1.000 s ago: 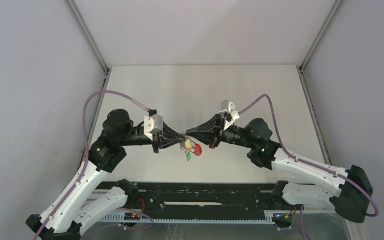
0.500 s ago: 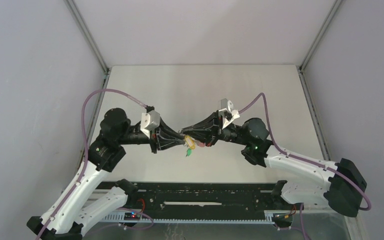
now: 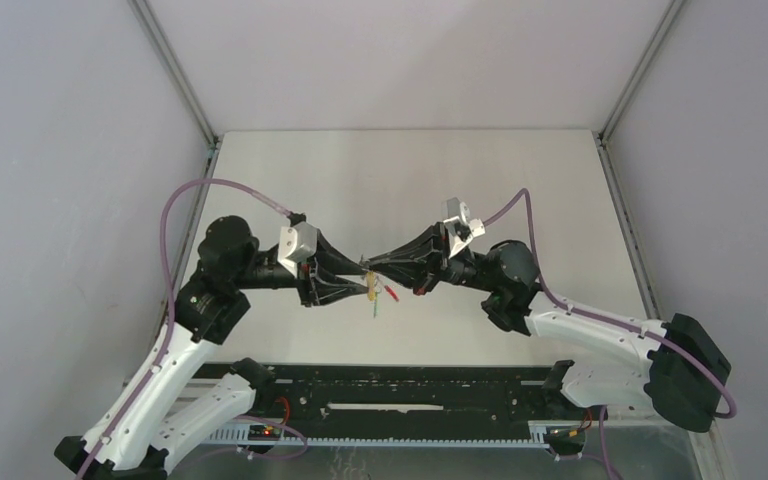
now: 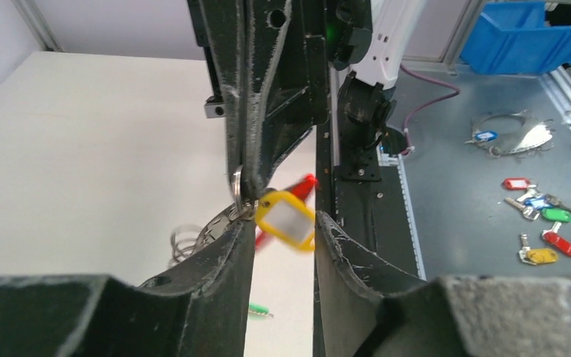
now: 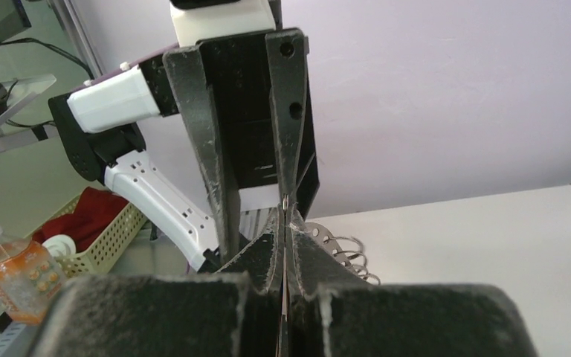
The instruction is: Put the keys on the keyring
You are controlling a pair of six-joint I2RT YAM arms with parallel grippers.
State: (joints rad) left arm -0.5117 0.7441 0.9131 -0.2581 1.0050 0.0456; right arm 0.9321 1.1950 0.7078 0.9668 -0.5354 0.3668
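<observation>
While keys (image 4: pixel 285 221) dangle, right fingers (image 5: pixel 262 264) pinch (keyring (image 4: pixel 237 186)).

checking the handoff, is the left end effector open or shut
Open: the left wrist view shows a gap between the fingers of the left end effector, with the yellow key tag in it.

1. From above, the keyring (image 3: pixel 369 271) is too small for its wire loops to be made out.
2. In the left wrist view, the yellow-headed key (image 4: pixel 286 221) is blurred, and it half hides the red section (image 4: pixel 301 185).
3. In the right wrist view, the right end effector (image 5: pixel 285 223) covers all but a few coils of the keyring.
</observation>
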